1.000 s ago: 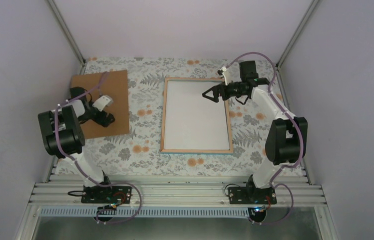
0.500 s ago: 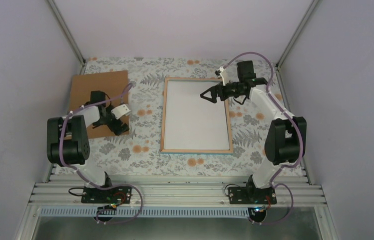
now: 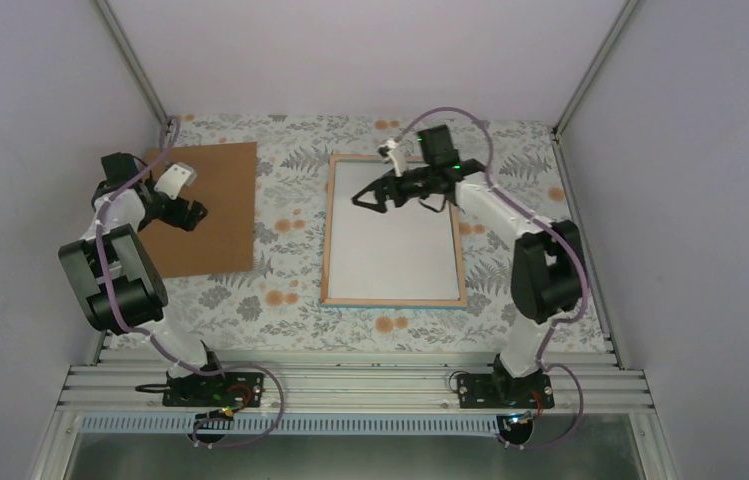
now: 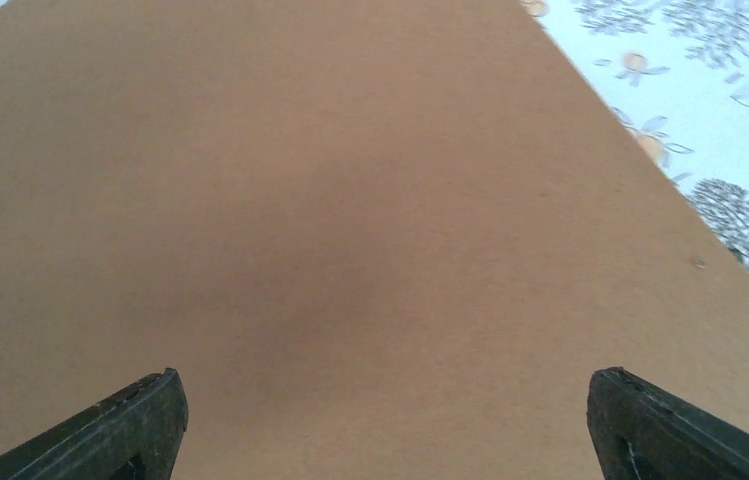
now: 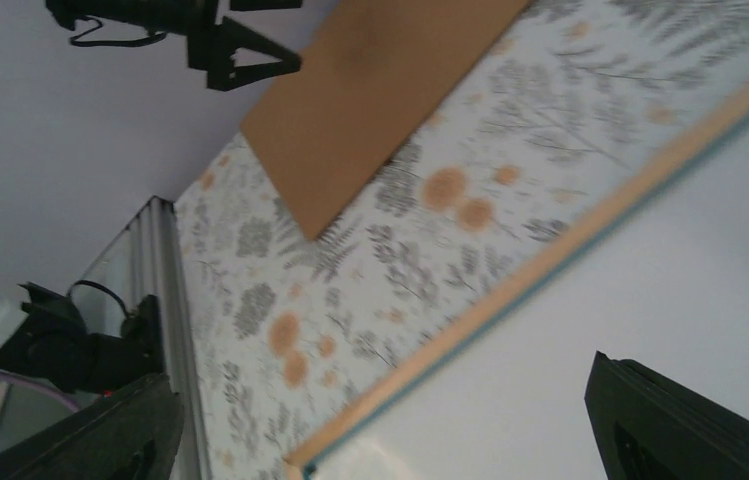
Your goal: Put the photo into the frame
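Count: two arms, each with one hand; one frame, one photo, one brown board.
Right hand: fingers spread wide and holding nothing. The arm reaches forward and bends left, so the hand hangs over the far part of the photo and points left.
Left hand: fingers wide apart and empty. It hovers over the board with the elbow folded back towards the base.
Photo: below the right hand, lying flat with its plain white side up inside the frame's border; a smooth rectangle.
Frame: under and around the right hand's spot. It is a thin rectangle lying flat with its light wood-coloured side up; the right wrist view shows a teal edge.
Board: directly beneath the left hand and well left of the right hand. It is flat, matt, brown and rectangular.
Tabletop: covered in a floral print of grey leaves and orange blossoms, showing between the two hands.
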You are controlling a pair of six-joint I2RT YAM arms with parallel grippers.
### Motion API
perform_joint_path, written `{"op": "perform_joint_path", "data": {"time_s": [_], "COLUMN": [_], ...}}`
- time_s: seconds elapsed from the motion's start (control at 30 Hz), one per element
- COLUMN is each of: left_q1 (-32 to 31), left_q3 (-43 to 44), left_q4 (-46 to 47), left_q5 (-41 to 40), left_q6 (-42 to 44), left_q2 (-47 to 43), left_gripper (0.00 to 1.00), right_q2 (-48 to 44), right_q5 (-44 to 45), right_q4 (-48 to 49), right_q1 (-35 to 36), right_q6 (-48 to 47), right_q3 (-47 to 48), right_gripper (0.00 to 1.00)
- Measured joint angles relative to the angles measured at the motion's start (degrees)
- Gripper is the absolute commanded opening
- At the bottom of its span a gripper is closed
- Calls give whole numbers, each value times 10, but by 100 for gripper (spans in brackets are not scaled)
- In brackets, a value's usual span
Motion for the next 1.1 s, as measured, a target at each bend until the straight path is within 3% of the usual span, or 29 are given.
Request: {"op": "perform_joint_path", "data": {"time_s": [0.37,0.6,0.83,1.1], "left_q1": [71,102,109,115], "left_q3": [19,32,35,39], "left_q4": [13,34,42,59], "left_q5": [-2,-13,-17,-24], "left_q6": [-61,-82,-89,-90], "left_q2": [75,104,132,151], "left_gripper": [100,100,100,100], "right_q2": [198,314,391,433], "right_q5": [24,77,99,106], "right_q4": [171,206,215,260], "right_q1": [164,222,258,278], "right_q6": [282,436,519,591], "right_q3": [143,223,292,307], "right_gripper": [95,94,91,88]}}
